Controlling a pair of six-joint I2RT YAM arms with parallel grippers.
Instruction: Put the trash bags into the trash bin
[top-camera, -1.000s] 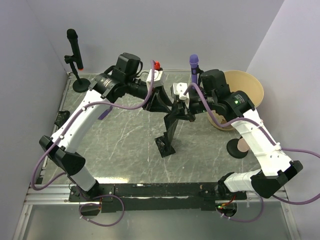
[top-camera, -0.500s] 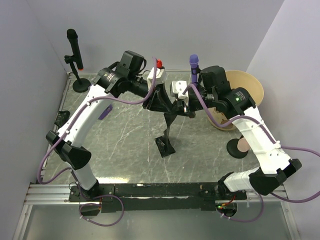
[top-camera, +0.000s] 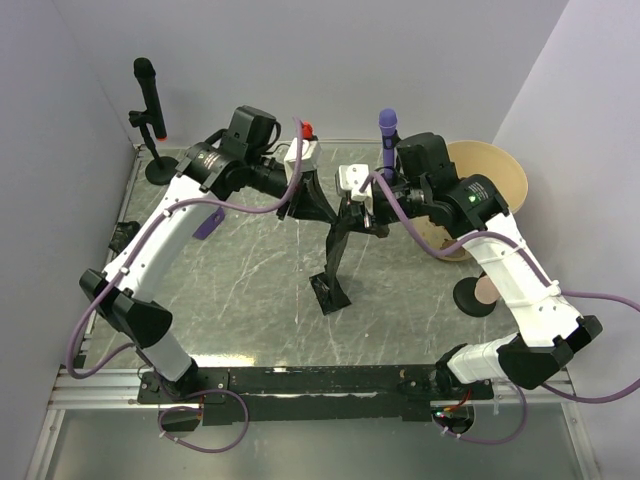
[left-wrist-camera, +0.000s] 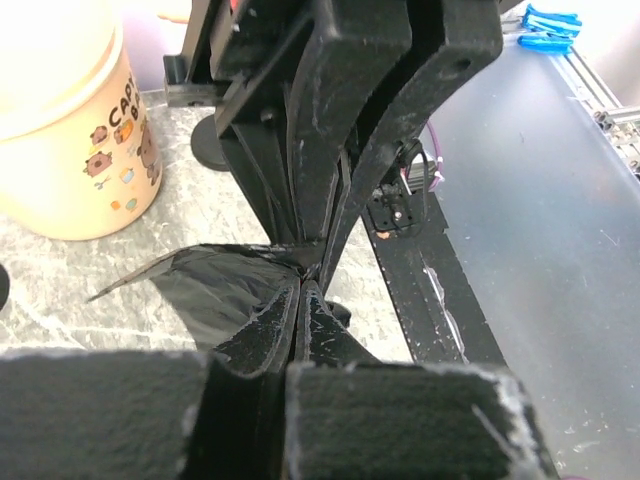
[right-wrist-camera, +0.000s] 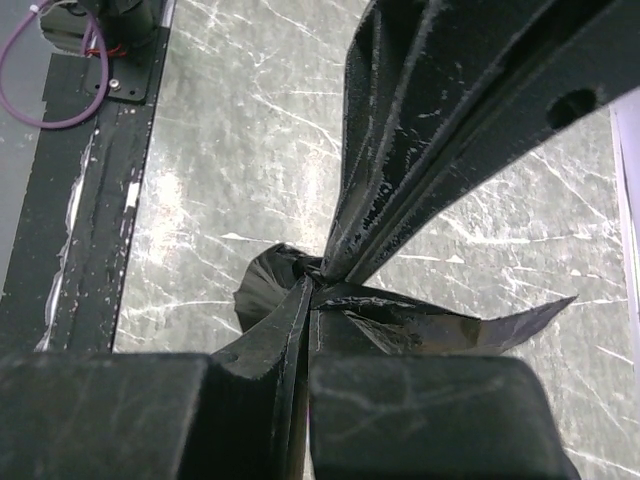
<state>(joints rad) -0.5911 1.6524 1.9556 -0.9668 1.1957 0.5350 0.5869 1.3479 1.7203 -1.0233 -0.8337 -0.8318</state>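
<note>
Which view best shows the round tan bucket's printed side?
Left wrist: the round tan bucket shows its cartoon print and lettering. Top external gives mostly its rim and pale inside; right wrist misses it.

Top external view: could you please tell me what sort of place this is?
Probably a robot lab test cell: plain grey walls enclose a marble-patterned tabletop, two white arms bolted to a black rail.

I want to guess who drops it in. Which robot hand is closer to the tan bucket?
Right. The right gripper sits left of the trash bin; the left gripper is even farther left.
</note>
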